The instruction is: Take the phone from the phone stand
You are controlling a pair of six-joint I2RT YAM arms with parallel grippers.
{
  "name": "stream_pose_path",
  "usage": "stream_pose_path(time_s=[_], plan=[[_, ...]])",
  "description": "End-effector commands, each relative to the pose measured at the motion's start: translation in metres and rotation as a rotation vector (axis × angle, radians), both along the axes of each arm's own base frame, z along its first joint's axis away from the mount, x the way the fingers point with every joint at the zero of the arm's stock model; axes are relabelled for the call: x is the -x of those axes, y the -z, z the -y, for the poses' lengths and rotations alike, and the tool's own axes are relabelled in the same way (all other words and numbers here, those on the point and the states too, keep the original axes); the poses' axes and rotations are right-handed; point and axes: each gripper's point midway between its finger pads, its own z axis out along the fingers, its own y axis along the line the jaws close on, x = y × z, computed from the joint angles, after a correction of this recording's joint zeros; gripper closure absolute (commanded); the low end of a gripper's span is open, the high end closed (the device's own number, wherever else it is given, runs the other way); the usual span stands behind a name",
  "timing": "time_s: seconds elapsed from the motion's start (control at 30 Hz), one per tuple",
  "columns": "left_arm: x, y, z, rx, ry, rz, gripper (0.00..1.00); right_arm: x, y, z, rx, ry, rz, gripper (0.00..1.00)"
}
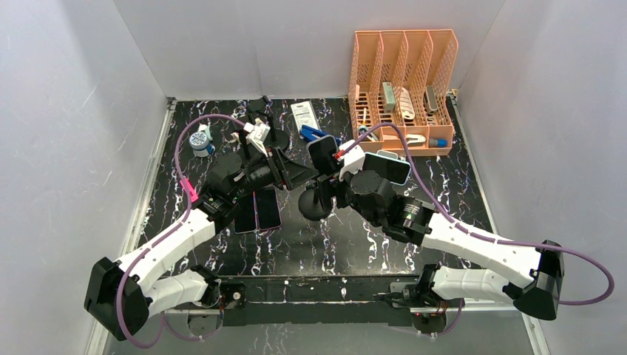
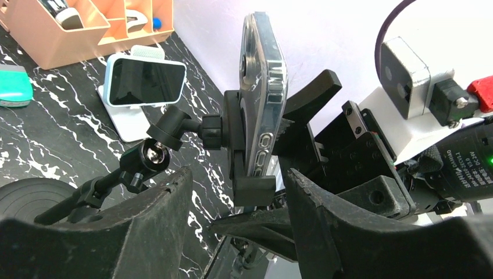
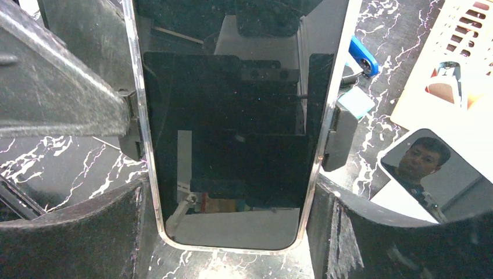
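The phone [image 1: 322,154], in a clear case with a dark screen, stands upright in the clamp of a black phone stand [image 1: 314,204] at the table's middle. In the right wrist view the phone [image 3: 232,104] fills the frame. My right gripper [image 3: 229,186] is shut on its lower end, one finger against each long edge, just below the stand's side clamps [image 3: 340,131]. In the left wrist view the phone [image 2: 264,81] shows edge-on in the stand's clamp [image 2: 235,145]. My left gripper [image 2: 235,177] is open, its fingers on either side of the clamp's foot, not touching it.
A second phone on a white stand [image 1: 388,167] sits just right of the grippers. Two phones [image 1: 259,211] lie flat under the left arm. An orange organizer [image 1: 403,89] stands at the back right. A small bottle [image 1: 200,140] and a blue object [image 1: 314,134] are behind.
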Motion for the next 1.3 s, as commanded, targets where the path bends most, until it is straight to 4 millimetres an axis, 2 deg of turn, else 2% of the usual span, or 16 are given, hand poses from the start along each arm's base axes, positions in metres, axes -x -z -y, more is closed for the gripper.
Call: stream_pose_path(time_s=[0.0, 0.17, 0.37, 0.5, 0.57, 0.7, 0.77, 0.93, 1.27], plan=[[0.008, -0.023, 0.009, 0.029, 0.057, 0.06, 0.44, -0.002, -0.032, -0.01, -0.088, -0.005, 0.03, 0.57], [0.009, -0.018, 0.012, 0.023, 0.071, 0.043, 0.46, -0.002, -0.033, -0.01, -0.089, -0.006, 0.03, 0.57], [0.009, -0.023, 0.012, 0.029, 0.065, 0.058, 0.61, -0.001, -0.033, -0.01, -0.089, -0.009, 0.027, 0.57], [0.007, -0.021, 0.013, 0.027, 0.064, 0.043, 0.88, -0.001, -0.034, -0.01, -0.095, -0.009, 0.026, 0.57], [0.006, -0.02, 0.013, 0.028, 0.057, 0.036, 1.0, 0.0, -0.034, -0.009, -0.1, -0.008, 0.025, 0.5], [0.004, -0.017, 0.009, 0.036, 0.018, 0.018, 1.0, 0.001, -0.034, -0.007, -0.116, -0.007, 0.038, 0.14], [0.002, -0.016, 0.006, 0.046, -0.003, 0.004, 1.0, 0.001, -0.038, -0.006, -0.139, -0.014, 0.056, 0.02], [0.0, -0.009, 0.002, 0.056, -0.041, -0.047, 1.0, 0.003, -0.046, -0.003, -0.177, -0.027, 0.098, 0.01], [-0.003, 0.006, 0.002, 0.034, -0.062, -0.114, 1.0, -0.003, -0.039, -0.008, -0.127, -0.024, 0.105, 0.01]])
